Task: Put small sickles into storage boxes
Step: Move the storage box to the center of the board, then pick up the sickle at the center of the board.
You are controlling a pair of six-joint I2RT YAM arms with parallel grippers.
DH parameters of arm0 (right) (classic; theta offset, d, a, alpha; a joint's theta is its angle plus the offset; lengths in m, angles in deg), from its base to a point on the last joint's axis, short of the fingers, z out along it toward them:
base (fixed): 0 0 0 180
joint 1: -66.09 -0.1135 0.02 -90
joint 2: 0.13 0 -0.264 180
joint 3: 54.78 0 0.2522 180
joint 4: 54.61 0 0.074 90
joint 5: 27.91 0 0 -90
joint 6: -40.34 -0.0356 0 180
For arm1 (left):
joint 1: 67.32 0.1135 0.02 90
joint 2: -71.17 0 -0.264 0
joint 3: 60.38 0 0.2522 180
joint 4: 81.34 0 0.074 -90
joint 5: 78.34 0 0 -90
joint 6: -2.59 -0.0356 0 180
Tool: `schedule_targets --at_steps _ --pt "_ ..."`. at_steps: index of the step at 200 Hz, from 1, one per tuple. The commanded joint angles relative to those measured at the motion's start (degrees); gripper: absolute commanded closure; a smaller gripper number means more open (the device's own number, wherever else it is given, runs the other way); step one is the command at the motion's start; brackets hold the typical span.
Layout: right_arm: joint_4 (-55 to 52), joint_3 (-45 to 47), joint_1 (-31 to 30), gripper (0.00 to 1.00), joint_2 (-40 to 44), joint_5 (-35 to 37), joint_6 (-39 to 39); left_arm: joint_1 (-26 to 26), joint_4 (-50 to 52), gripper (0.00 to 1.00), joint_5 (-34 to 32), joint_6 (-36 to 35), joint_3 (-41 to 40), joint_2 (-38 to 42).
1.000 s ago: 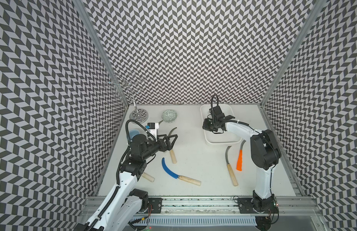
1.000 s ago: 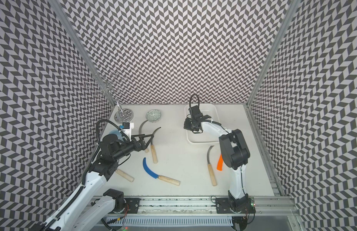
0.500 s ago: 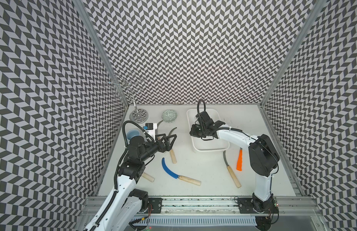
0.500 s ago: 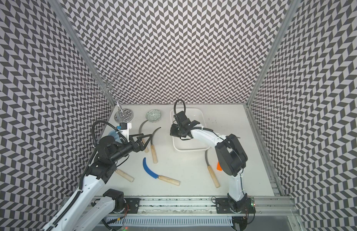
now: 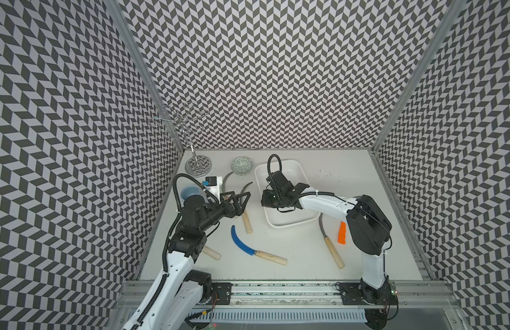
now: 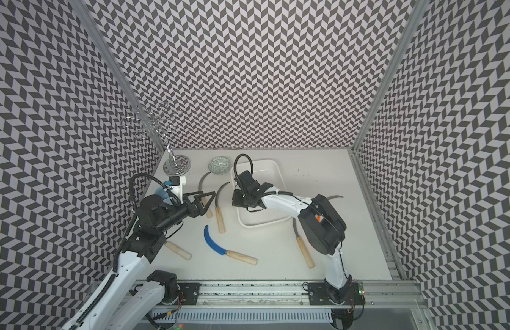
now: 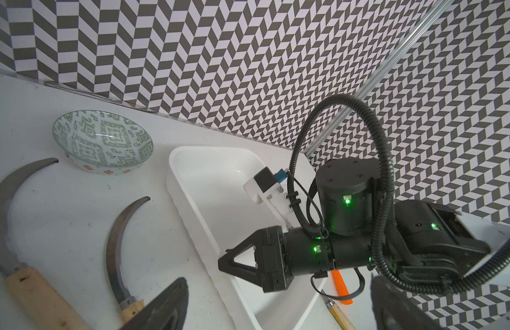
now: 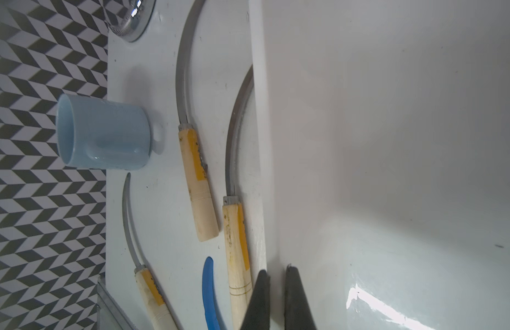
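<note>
Sickles (image 5: 247,224) flat on desk (image 5: 348,183), none yet inside storage box (image 5: 293,171). Likely stiff, light, sharp-edged (round grip, apt to roll): take by pale wooden handle. Left tool (image 5: 236,198) spread over two; right tool (image 7: 228,261) pinching box rim.

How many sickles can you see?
6 sickles: two by the left gripper, one partly hidden under that arm, one blue mid-table, grey and orange ones beside the tray.

Left fingers (image 7: 168,308) spread wide, right fingers (image 8: 258,305) pinched nearly together, both arms outstretched over the table.
</note>
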Motion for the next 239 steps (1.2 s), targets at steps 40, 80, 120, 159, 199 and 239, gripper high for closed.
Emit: schedule_targets --at_steps 40,80,120,159,199,239 --pt "4.78 0.63 -0.76 0.65 3.33 -0.8 -2.27 0.58 -0.2 0.01 -0.18 -0.14 -0.71 -0.11" --pt "-3.46 -3.52 -0.16 0.03 6.63 4.46 2.36 0.67 0.05 0.01 -0.63 0.04 -0.51 -1.31" --pt "-5.65 3.83 0.64 0.0 18.68 7.76 5.02 0.67 2.56 0.0 -3.89 0.56 0.63 -3.37" --pt "-8.08 14.22 -0.8 0.0 32.6 6.86 8.98 0.49 7.42 0.0 -6.91 0.92 3.61 -5.42" --pt "-13.92 21.39 -7.01 0.0 42.77 5.22 13.5 0.24 13.81 0.01 -7.12 2.88 7.0 -5.17" --pt "-17.58 23.01 -12.41 0.0 43.21 3.42 17.33 -0.29 24.5 0.0 -9.25 6.65 10.16 -5.29"
